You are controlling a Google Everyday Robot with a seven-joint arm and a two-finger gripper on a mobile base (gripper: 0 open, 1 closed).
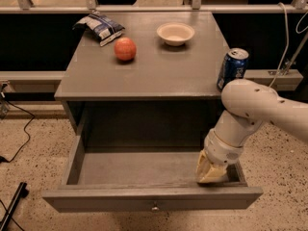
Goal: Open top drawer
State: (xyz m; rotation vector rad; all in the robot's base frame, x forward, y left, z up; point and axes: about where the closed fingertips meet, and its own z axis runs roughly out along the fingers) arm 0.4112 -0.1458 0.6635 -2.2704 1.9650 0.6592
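Observation:
The top drawer (pixel 110 200) is a grey wooden drawer, pulled far out of the grey cabinet, its deep box open and bare inside. A small round metal knob (pixel 155 208) sits at the centre of its front. My gripper (pixel 211 173) is at the end of a white arm that reaches down from the right. It hangs inside the drawer at its front right corner, just behind the front panel. The lower drawers are hidden below the open one.
On the cabinet top (pixel 159 76) lie a chip bag (pixel 100 27), a red apple (pixel 125 48), a white bowl (pixel 175 33) and a blue soda can (pixel 232 69) near the right edge. Black cables (pixel 19 148) run over the speckled floor at left.

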